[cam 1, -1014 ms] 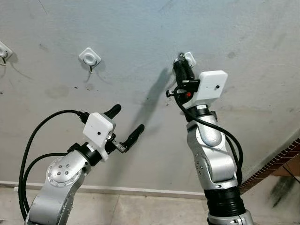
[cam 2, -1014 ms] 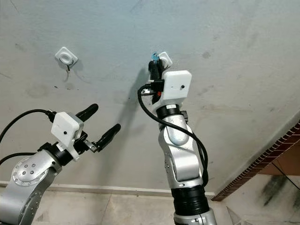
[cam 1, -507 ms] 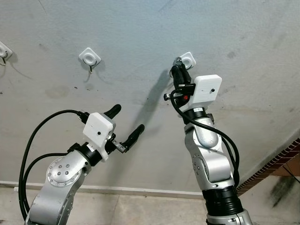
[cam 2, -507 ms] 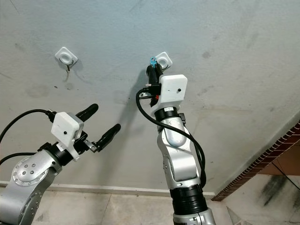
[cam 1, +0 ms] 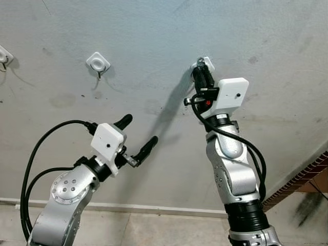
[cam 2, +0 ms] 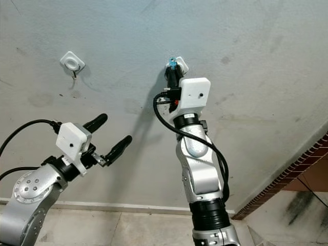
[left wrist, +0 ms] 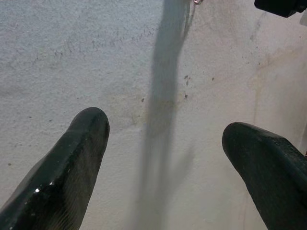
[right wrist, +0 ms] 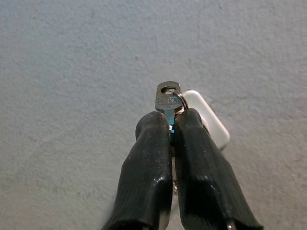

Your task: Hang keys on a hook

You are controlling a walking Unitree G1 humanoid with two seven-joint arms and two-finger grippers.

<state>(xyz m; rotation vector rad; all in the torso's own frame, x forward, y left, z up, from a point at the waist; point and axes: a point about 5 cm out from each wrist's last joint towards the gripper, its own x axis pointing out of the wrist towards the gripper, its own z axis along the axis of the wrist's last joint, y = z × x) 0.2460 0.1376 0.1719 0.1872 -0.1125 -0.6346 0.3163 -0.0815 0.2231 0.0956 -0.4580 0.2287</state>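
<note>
Here the right gripper [right wrist: 172,129] is raised against the grey wall [cam 1: 154,31], its jaws clamped on the keys [right wrist: 167,100], with the key head and its ring standing proud of the fingertips. In the right wrist view the ring sits just beside, and partly across, the white hook mount [right wrist: 207,120]; the hook's prong itself is hidden behind the fingers, so whether the ring has caught on it cannot be told. In the head views the gripper's tip lies right at this mount [cam 1: 206,62], with the metal key head visible at the fingertips.

The left gripper [cam 1: 140,136] hovers lower and well apart from the work, jaws spread wide and holding nothing, pointed at bare wall. A second hook [cam 1: 98,62] stands unused farther to the robot's left.

By judgement, the carrying and reaching steps are done and the task is at its final stage: what is left is to seat the ring over the prong, part the jaws, and withdraw, leaving the keys to hang. The keys remain in the grasp, so the hanging is not yet complete.
</note>
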